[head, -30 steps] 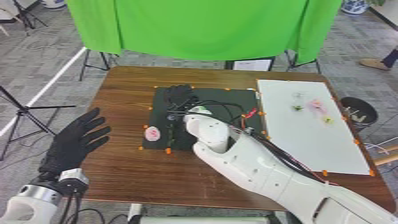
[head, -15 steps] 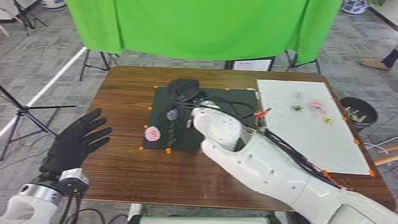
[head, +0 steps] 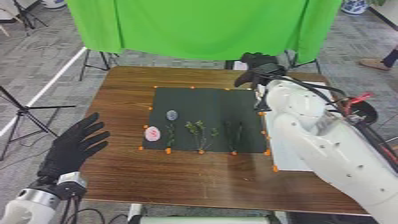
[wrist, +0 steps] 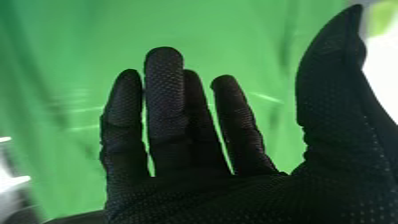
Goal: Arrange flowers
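My right hand (head: 261, 71) is over the far right part of the table, above the far edge of the white board; the right wrist view has the right hand (wrist: 195, 195) with straight, spread fingers and nothing held. On the black mat (head: 204, 97) lie a blue-grey oval flower (head: 172, 115) with a dark leafy stem below it, a pink round flower (head: 153, 133) at the left edge, green sprigs (head: 197, 132) near the middle, and dark stems (head: 234, 135) farther right. My left hand (head: 69, 149) is open off the table's left side. The right arm hides much of the board.
The white board (head: 289, 155) lies right of the mat, partly under the right arm. Orange clips line the mat's and board's edges. A dark bin (head: 363, 111) stands beyond the table's right edge. A green cloth (head: 204, 30) hangs behind the brown table (head: 169, 180).
My right hand has moved from over the mat's far left part toward the right, above the far end of the white board. The flowers on the mat are uncovered. My left hand has stayed still.
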Robot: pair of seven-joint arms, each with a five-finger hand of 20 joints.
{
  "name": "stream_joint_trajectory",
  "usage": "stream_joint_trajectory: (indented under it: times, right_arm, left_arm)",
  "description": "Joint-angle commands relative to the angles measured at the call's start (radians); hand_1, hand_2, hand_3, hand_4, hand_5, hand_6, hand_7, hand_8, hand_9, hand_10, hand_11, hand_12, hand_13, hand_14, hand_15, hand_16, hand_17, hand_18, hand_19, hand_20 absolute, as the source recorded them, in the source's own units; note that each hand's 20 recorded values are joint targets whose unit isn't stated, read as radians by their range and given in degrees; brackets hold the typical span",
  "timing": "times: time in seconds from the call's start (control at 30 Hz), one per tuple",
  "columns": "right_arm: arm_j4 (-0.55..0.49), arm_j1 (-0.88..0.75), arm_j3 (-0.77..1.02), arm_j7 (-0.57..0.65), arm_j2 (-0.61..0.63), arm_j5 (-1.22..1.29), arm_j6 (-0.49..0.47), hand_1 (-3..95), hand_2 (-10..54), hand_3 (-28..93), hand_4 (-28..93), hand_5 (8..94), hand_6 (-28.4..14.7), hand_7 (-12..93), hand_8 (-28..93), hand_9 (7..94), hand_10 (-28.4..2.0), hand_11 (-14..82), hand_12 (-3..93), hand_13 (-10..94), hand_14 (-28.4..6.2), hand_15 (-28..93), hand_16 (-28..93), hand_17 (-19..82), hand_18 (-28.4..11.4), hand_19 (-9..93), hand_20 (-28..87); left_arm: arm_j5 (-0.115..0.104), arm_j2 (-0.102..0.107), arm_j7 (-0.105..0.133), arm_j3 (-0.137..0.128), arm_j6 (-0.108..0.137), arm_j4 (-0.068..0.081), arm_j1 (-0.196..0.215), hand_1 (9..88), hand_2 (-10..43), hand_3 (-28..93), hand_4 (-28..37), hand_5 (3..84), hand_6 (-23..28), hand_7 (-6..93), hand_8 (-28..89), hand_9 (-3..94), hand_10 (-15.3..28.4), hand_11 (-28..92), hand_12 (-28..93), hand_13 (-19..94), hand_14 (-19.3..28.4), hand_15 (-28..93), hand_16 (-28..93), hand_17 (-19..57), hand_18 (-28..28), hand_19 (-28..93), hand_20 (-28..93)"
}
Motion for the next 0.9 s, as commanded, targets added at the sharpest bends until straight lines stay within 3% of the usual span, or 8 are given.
stream_joint_trajectory:
  times: [0.03,0.2,0.37,0.57,0.9]
  right_arm:
    - [-0.025,-0.246,0.186,0.119,0.194,0.031,-0.039,20.3,-9.5,87,-28,26.0,-7.4,23,-11,31.3,-15.0,15.5,23.8,39,-11.2,68,22,12,-22.3,66,49]
    - [-0.032,-0.361,0.285,0.185,0.213,0.034,-0.035,19.8,-9.5,87,-28,23.8,-8.2,21,-9,29.3,-16.4,10.2,22.1,38,-11.5,67,20,12,-22.4,66,49]
    - [-0.001,-0.416,0.298,0.218,0.236,-0.037,0.051,20.3,-9.5,87,-28,26.2,-8.4,21,-9,32.9,-17.3,11.1,21.2,42,-11.1,67,19,14,-22.3,69,49]
    - [0.035,-0.431,0.291,0.261,0.246,-0.076,0.088,23.0,-9.5,88,-28,34.7,-6.7,26,-12,42.4,-15.3,15.9,19.2,49,-9.3,68,21,18,-22.0,72,49]
    - [0.104,-0.426,0.286,0.258,0.244,-0.069,0.089,25.7,-9.5,89,-28,38.4,-5.7,29,-14,46.2,-14.0,18.3,18.2,53,-7.9,66,23,20,-21.6,74,48]
  left_arm:
    - [0.001,-0.021,-0.010,-0.016,-0.013,-0.007,0.029,24.5,-0.9,70,-28.3,27.2,4.2,19.0,-11,23.0,11.5,20,18,17,16.3,33,0,-10.0,20.2,39,11]
    - [0.001,-0.027,-0.010,-0.016,-0.011,-0.008,0.032,24.6,-0.9,70,-28.3,27.2,4.3,18.8,-11,23.0,11.5,20,18,17,16.2,33,0,-10.0,20.2,39,11]
    - [0.002,-0.030,-0.009,-0.017,-0.011,-0.008,0.034,24.7,-0.9,70,-28.3,27.2,4.2,18.8,-11,23.0,11.5,20,18,17,16.2,32,0,-10.1,20.2,39,11]
    - [0.002,-0.032,-0.008,-0.017,-0.009,-0.009,0.036,24.6,-0.9,70,-28.3,27.2,4.2,18.9,-11,22.9,11.4,20,18,17,16.2,32,0,-10.1,20.2,39,11]
    - [0.002,-0.037,-0.007,-0.020,-0.005,-0.012,0.042,24.7,-0.8,70,-28.3,27.2,4.2,18.9,-11,23.0,11.3,20,18,17,16.1,32,0,-10.0,20.2,39,11]
